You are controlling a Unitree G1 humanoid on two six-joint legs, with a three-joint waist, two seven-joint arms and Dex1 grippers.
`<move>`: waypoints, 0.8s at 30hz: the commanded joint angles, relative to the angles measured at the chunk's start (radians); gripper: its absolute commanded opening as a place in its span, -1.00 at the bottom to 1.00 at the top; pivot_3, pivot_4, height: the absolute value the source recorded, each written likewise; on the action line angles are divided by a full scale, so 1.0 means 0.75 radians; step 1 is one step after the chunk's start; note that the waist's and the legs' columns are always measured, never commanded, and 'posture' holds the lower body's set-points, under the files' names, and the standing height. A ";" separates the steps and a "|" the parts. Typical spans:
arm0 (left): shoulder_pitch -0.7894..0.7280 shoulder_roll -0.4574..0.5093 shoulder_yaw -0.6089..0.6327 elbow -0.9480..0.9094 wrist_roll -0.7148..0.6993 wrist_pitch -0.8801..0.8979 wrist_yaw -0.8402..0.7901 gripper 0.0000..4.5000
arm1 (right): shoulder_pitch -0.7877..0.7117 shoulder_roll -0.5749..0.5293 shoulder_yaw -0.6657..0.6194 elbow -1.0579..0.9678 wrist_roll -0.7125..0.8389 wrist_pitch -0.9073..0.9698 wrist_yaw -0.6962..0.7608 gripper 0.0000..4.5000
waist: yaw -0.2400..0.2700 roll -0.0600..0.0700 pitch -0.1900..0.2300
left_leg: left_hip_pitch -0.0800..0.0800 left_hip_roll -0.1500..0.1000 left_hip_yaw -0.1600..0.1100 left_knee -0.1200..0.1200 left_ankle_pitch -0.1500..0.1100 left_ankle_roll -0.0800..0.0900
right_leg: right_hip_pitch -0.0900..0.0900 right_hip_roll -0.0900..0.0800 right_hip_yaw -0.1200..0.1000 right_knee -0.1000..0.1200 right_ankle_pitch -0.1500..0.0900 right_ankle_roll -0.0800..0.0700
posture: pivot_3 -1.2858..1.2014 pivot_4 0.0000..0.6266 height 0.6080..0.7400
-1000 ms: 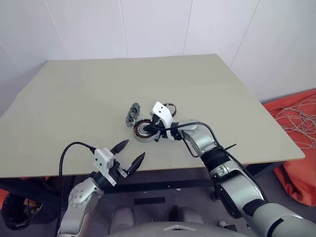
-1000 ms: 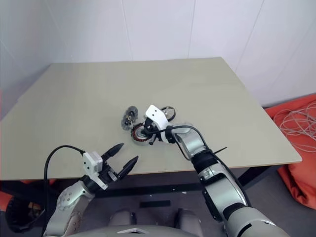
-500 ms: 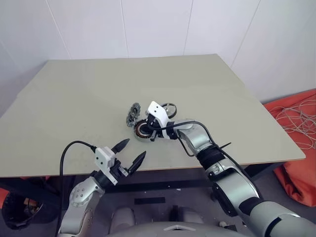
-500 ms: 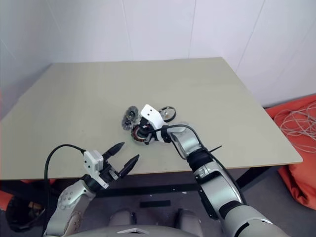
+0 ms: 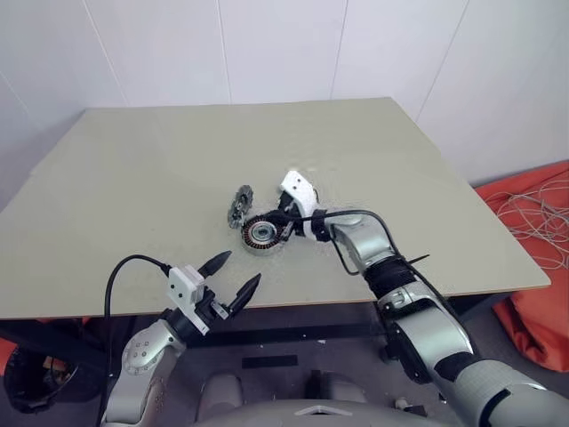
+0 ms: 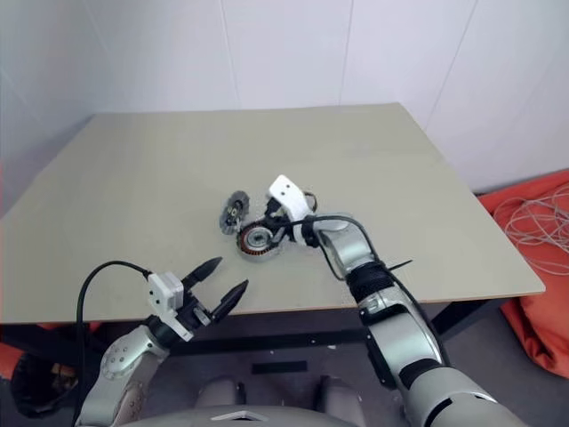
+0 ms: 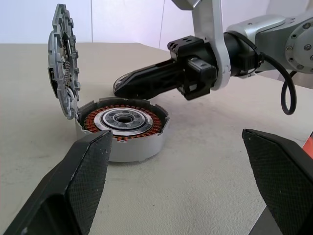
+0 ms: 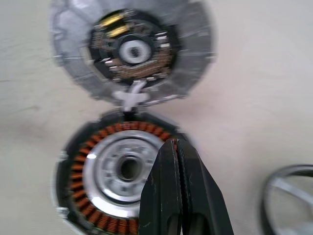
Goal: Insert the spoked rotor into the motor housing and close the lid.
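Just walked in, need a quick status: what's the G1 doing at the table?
Motor assembly, early stage. The right gripper, shut and empty, hangs over the motor housing, whose lid stands open on edge beside it. The spoked rotor lies on the table next to the housing, not yet inserted. The left gripper waits open near the table's front edge.

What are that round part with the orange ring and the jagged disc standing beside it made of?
The motor housing looks like pale matte metal, its orange ring apparently copper wire coils. The lid seems grey cast metal with a dull, rough, notched rim; the exact alloy is unclear.
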 commanded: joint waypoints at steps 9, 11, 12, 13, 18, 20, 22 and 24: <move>-0.029 -0.004 -0.015 -0.078 -0.006 0.029 0.026 1.00 | -0.101 -0.087 -0.139 0.026 0.035 -0.025 -0.076 0.15 | 0.000 0.000 0.000 | 0.000 0.000 0.001 0.000 0.000 0.000 | -0.001 0.000 0.000 0.000 0.001 -0.002 | 0.03 -1.00 1.00; -0.026 -0.002 -0.017 -0.088 -0.004 0.034 0.029 1.00 | -0.103 -0.097 -0.146 0.038 0.032 -0.030 -0.082 0.45 | 0.000 0.000 0.000 | 0.000 0.000 0.001 0.000 0.000 0.000 | 0.000 0.000 0.000 0.000 0.001 -0.002 | 0.03 -1.00 1.00; -0.024 -0.002 -0.018 -0.093 -0.003 0.037 0.030 1.00 | -0.104 -0.101 -0.151 0.044 0.033 -0.029 -0.084 0.61 | 0.000 0.000 0.000 | 0.000 0.000 0.001 0.000 0.000 0.000 | 0.000 0.000 0.000 0.000 0.001 -0.002 | 0.03 -1.00 1.00; -0.021 -0.001 -0.019 -0.099 -0.002 0.039 0.032 1.00 | -0.105 -0.107 -0.155 0.054 0.032 -0.032 -0.090 0.76 | 0.000 0.000 0.000 | 0.000 0.000 0.001 0.000 0.000 0.000 | 0.000 0.000 0.000 0.000 0.001 -0.002 | 0.03 -1.00 1.00; -0.008 0.002 -0.021 -0.121 -0.001 0.047 0.039 1.00 | -0.117 -0.130 -0.179 0.106 0.020 -0.013 -0.165 0.99 | 0.000 0.000 0.000 | -0.001 0.000 0.001 0.000 0.000 0.000 | -0.001 0.000 0.000 0.000 0.001 -0.002 | 0.03 -1.00 1.00; -0.002 0.002 -0.023 -0.132 0.000 0.051 0.042 1.00 | -0.132 -0.129 -0.217 0.125 0.044 0.066 -0.211 0.99 | 0.000 0.001 0.001 | -0.001 0.000 0.001 0.000 0.000 0.000 | -0.001 0.000 0.000 0.000 0.001 -0.002 | 0.03 -1.00 1.00; 0.003 0.004 -0.023 -0.140 -0.001 0.054 0.044 1.00 | -0.139 -0.127 -0.241 0.127 0.061 0.126 -0.233 0.99 | 0.000 0.001 0.001 | -0.001 0.000 0.001 0.000 0.000 0.000 | -0.001 0.000 0.000 0.000 0.001 -0.002 | 0.03 -1.00 1.00; 0.008 0.005 -0.023 -0.145 -0.003 0.055 0.045 1.00 | -0.142 -0.125 -0.262 0.126 0.072 0.177 -0.259 0.99 | 0.000 0.002 0.002 | -0.001 0.000 0.001 0.000 0.000 0.000 | -0.001 0.000 0.000 0.000 0.001 -0.002 | 0.03 -1.00 1.00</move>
